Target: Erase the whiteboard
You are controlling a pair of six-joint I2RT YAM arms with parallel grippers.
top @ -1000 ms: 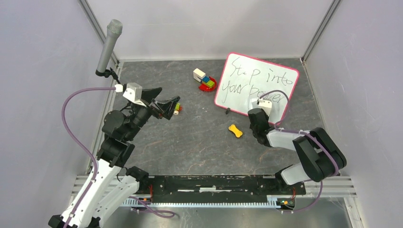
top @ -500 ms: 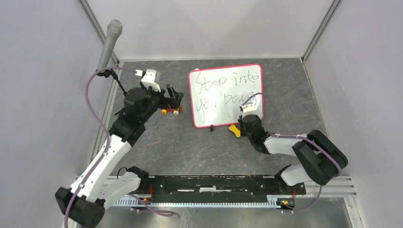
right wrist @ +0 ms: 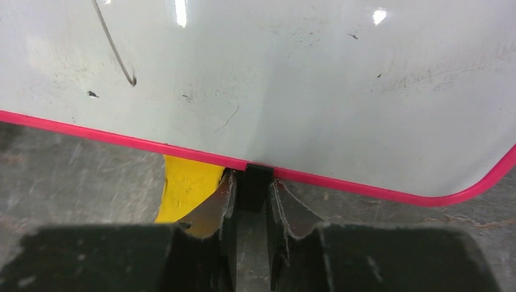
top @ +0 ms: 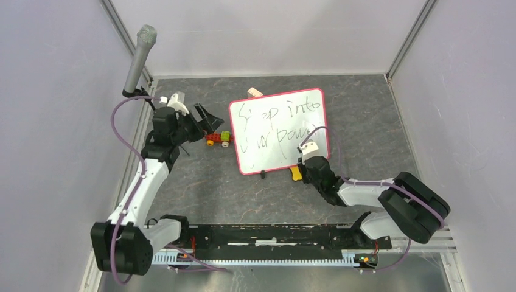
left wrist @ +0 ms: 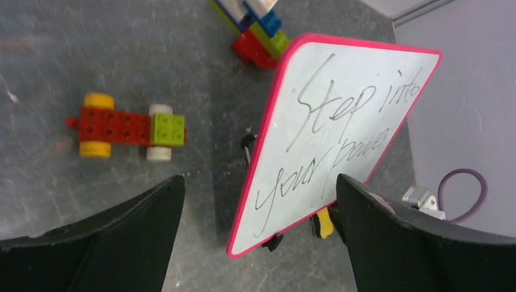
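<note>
The large white rectangular whiteboard with a pink-red rim [top: 280, 131] has slid left since the earlier frames, from the far right corner to the middle of the dark grey mottled table [top: 201, 182], and the left arm has drawn back towards the left wall. The board lies skewed, black handwriting on its face, its left edge near a small red brick car with yellow wheels [left wrist: 125, 126]. The right claw [right wrist: 252, 194] is closed on the small black clip [right wrist: 254, 179] at the board's near edge. A yellow piece [right wrist: 185, 185] shows from under that edge. The left claw [left wrist: 258, 182] is spread wide, holding nothing, above the car and the board's left edge.
</note>
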